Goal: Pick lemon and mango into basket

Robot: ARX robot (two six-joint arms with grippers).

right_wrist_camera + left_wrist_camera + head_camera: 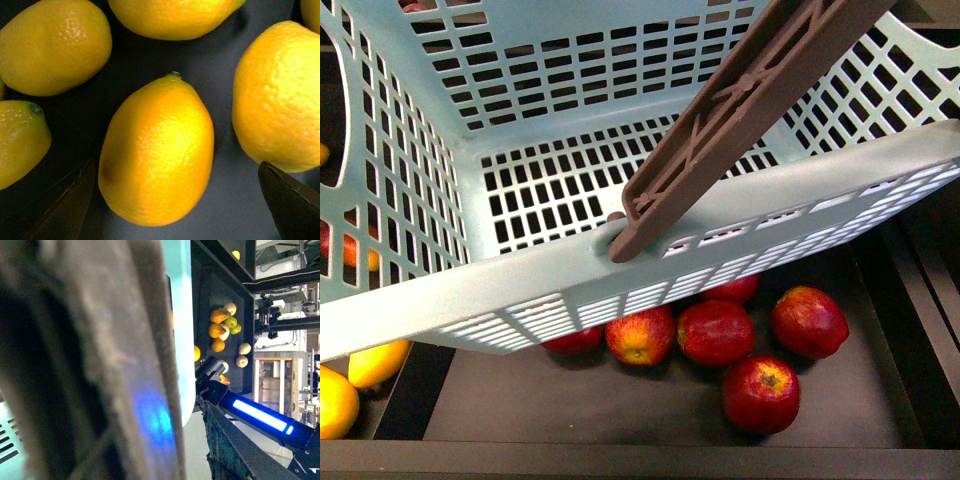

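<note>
The teal basket (450,300) fills the front view, tilted, its near rim hanging over a dark tray (620,420) of red apples (716,332); its brown swing handle (740,110) slants across the open top, and nothing shows inside it; it looks like stiff, light plastic with slotted walls, so fruit can probably be dropped in from low without harm. In the left wrist view the handle is a brown blur right against the camera; the left hand cannot be made out there, so I cannot tell whether it is clamped or loose. No mango is identifiable; two yellow fruits (378,362) sit at the tray's left edge under the basket, too cut off to name.

The lemon (157,150) lies on its side on the dark tray floor in the right wrist view, stem nub pointing away from the right hand (175,200); the hand is spread wide, one of its dark fingers (290,200) on each side of the fruit, neither touching it. The lemon is likely firm, light and pebbly enough to grip, but oval and prone to roll; the best hold is probably across its short waist, pads on the two long flanks. Neighbouring lemons (280,95) lie just beside it, one close to a finger, so closing may nudge that one.
</note>
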